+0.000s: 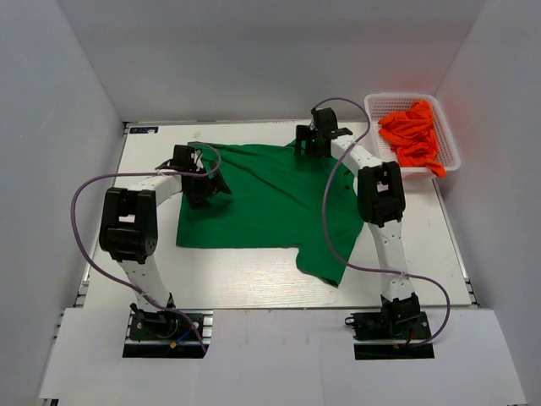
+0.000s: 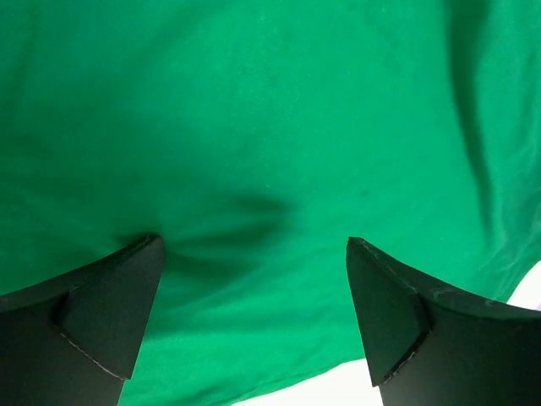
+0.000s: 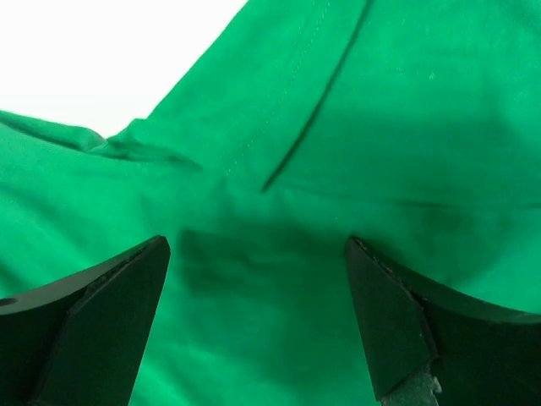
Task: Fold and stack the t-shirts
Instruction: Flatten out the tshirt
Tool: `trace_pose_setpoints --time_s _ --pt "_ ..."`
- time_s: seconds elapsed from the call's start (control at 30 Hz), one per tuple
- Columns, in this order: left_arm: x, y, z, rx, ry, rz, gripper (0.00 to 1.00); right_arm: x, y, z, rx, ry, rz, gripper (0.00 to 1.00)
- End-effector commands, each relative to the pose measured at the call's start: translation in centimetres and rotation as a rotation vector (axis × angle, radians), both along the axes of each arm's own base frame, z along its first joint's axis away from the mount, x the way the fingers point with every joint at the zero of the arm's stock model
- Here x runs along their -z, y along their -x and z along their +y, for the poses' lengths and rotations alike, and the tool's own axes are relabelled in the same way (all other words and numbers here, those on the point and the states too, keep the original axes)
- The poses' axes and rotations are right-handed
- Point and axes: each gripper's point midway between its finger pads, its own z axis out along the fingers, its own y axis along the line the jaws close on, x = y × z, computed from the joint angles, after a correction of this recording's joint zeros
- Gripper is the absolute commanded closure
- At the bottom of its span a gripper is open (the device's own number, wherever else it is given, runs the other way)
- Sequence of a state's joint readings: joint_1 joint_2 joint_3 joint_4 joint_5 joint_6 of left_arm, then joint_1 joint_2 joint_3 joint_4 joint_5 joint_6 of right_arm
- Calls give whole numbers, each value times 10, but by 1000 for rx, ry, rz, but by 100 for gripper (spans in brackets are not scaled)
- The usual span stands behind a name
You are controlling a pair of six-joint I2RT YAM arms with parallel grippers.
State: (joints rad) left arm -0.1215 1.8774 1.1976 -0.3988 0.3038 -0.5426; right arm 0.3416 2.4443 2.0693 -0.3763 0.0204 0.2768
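Green t-shirt (image 1: 262, 199) spread on table (image 1: 237, 279), left and right jaws open over it, orange t-shirts (image 1: 412, 135) in basket (image 1: 401, 95)

Seen from above, a pale wood-grain table (image 1: 245, 275), boxed in at the left, right and far sides by plain white walls (image 1: 270, 59). At the table's far right corner, a white plastic mesh basket (image 1: 397, 98), rectangular, turned slightly askew, its far end close to the back wall. At the far left corner, a small dark label (image 1: 144, 129) lying flat near the edge. Along the near edge, a smooth white sheet (image 1: 279, 355) spanning the full width. In both wrist views, only slivers of bright white table surface.
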Motion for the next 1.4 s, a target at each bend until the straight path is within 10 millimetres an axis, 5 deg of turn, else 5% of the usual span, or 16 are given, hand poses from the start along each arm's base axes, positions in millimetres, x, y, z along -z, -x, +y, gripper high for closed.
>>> trace_pose_setpoints --time_s 0.0,0.2,0.33,0.63,0.7,0.8,0.9,0.93,0.97,1.0,1.03,1.17,1.27,1.3,1.37 --pt "32 67 23 -30 -111 206 0 -4 -12 -10 39 -2 -7 10" --pt "38 107 24 -26 -97 288 0 24 -11 -23 84 -19 54 10" --pt "34 106 27 -33 -115 285 0 19 -16 -18 59 -56 40 10" --pt "-27 57 26 6 -108 114 0 -23 -44 -25 83 -52 -86 10" --pt "-47 39 26 7 -116 53 0 -55 -47 -21 20 -28 -166 10" --pt "-84 5 30 -13 -145 -74 0 -104 -34 -12 -53 -36 -238 10" --pt "-93 -30 40 -57 -185 -135 0 -127 -3 -23 -35 -28 -239 10" --pt "-103 -47 47 -88 -224 -166 0 -125 2 -35 14 9 -236 10" --pt "-100 -55 50 -98 -242 -157 0 -121 28 -47 48 19 -201 10" --pt "-76 -64 54 -97 -281 -105 0 -118 36 -49 53 26 -197 10" --pt "-85 -76 56 -107 -296 -108 0 -99 50 -58 81 47 -145 10" --pt "-67 -106 63 -116 -352 -74 0 -80 88 -76 131 84 -43 10" --pt "-52 -119 69 -126 -369 -82 0 -71 89 -77 135 81 -25 10" --pt "-51 -122 71 -134 -377 -95 0 -54 91 -78 138 96 16 10" --pt "-34 -131 68 -119 -369 -97 0 -48 76 -80 153 111 12 10"
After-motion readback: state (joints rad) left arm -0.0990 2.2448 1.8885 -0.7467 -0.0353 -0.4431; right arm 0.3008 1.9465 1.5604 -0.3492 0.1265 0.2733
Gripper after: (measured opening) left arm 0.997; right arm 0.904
